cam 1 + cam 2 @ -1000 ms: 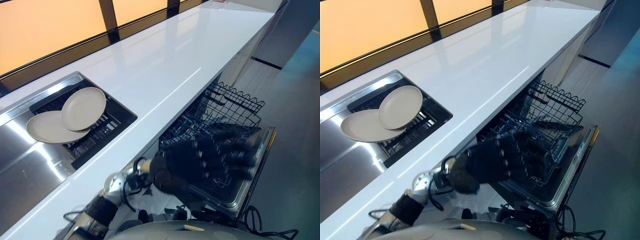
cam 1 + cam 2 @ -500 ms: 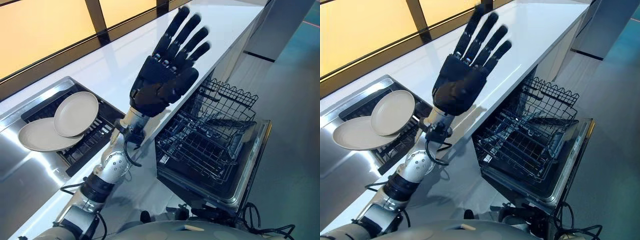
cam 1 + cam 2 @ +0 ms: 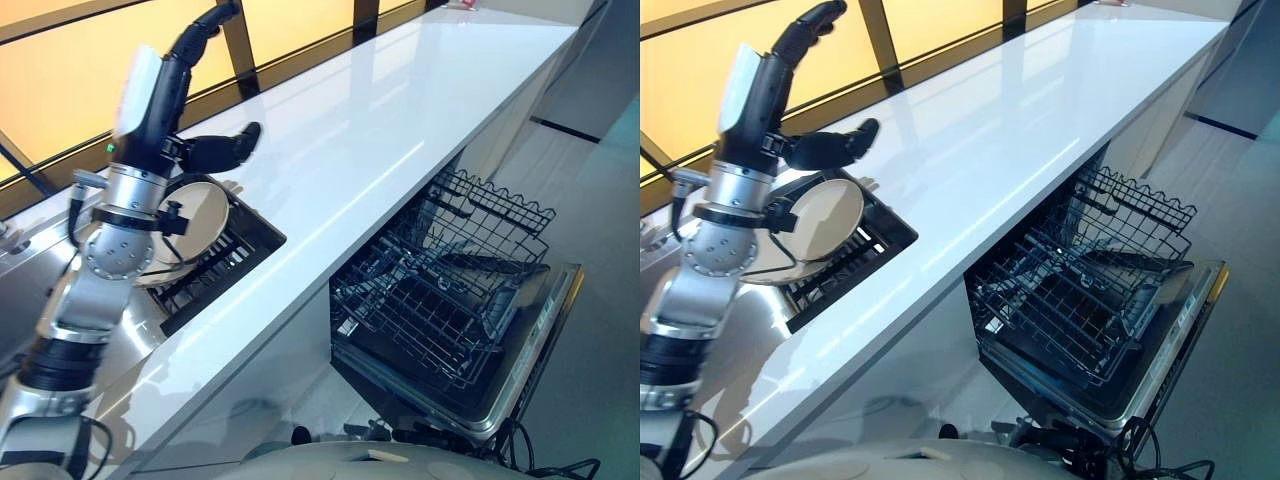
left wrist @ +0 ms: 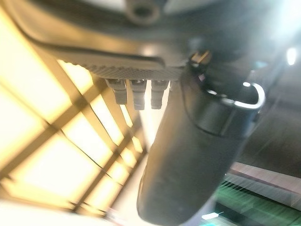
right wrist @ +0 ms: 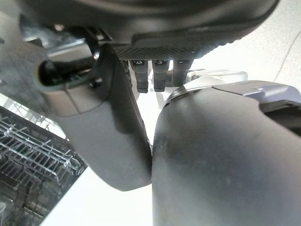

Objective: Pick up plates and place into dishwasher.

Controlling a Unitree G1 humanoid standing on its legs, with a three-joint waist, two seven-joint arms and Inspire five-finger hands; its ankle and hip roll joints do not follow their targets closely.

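Reaching for the round beige plates [image 3: 195, 215] just below its spread-fingered, empty left hand [image 3: 160, 95], the robot must next lower and grip one for the open wire dishwasher rack [image 3: 440, 290].

A long white counter [image 3: 400, 130] is running away from the robot, shiny and bare on top. At its near end a silver sink [image 3: 660, 255] is sitting in it. A black rack [image 3: 225, 262] is lying in the sink, and a pale round plate [image 3: 835, 218] is leaning on the rack. Under the counter's edge the dishwasher door [image 3: 525, 360] is hanging open, and the wire basket [image 3: 440, 290] is sitting out over it. A grey floor [image 3: 600, 200] is lying beyond.
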